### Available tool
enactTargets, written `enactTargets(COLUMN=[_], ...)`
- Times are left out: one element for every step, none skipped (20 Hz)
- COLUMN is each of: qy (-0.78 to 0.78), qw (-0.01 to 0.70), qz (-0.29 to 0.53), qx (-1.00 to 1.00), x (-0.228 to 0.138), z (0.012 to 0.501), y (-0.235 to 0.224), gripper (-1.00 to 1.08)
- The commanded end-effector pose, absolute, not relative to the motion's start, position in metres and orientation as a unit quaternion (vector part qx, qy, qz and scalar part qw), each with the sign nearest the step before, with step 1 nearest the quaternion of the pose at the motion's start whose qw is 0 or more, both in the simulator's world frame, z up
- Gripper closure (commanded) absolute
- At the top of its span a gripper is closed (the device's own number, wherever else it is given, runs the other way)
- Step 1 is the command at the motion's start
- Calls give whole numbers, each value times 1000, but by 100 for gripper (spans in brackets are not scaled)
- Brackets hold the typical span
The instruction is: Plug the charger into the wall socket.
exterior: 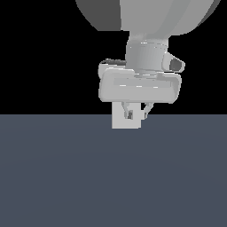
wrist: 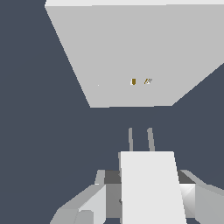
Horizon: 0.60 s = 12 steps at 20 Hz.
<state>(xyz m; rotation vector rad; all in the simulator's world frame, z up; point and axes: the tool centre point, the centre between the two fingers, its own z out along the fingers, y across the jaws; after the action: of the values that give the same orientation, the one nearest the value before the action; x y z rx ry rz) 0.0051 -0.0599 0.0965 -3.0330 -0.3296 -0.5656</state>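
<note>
A grey-blue counter (exterior: 57,177) fills the lower half of the exterior view, under a black backdrop. The Franka arm (exterior: 146,17) reaches down from above, and its pale gripper (exterior: 136,114) hangs just over the counter's far edge.

The landmark is the wall socket (wrist: 131,48), a large upright white square block. In the wrist view its flat face looms ahead, with two tiny dark-yellow holes (wrist: 140,81) at its centre.

The charger (wrist: 151,188), a small plain white block, sits between the jaws, which are closed against its sides. Two thin grey prongs (wrist: 140,139) stick out from its front toward the socket, near it but apart from it. They appear roughly lined up with the holes, which suggests the charger is held level and aimed for insertion, with the plugging not yet done.
</note>
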Motion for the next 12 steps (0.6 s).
enactTargets(qy=[-112,-114,-115,-116,-117,-117,-117,-117,-117,-116,-116,-116], qw=[21,21,21,22,22,22,22,22,22,22,22,22], qz=[-182,-181,-181,-181,-181,-181,-181,-181,-181,-181,-181,-181], qx=[-977,-977,-976,-976,-976,-976,-976,-976,-976,-976,-976,-976], x=[8,9,10,10,11,11,11,11,11,10,11,11], z=[99,99,100,100,100,100,100,100,100,100,100,100], y=[-62,-63,-63,-64,-64,-64,-64,-64,-64,-64,-64,-64], gripper=[108,108,108,108,108,108,108,108,108,108,108,108])
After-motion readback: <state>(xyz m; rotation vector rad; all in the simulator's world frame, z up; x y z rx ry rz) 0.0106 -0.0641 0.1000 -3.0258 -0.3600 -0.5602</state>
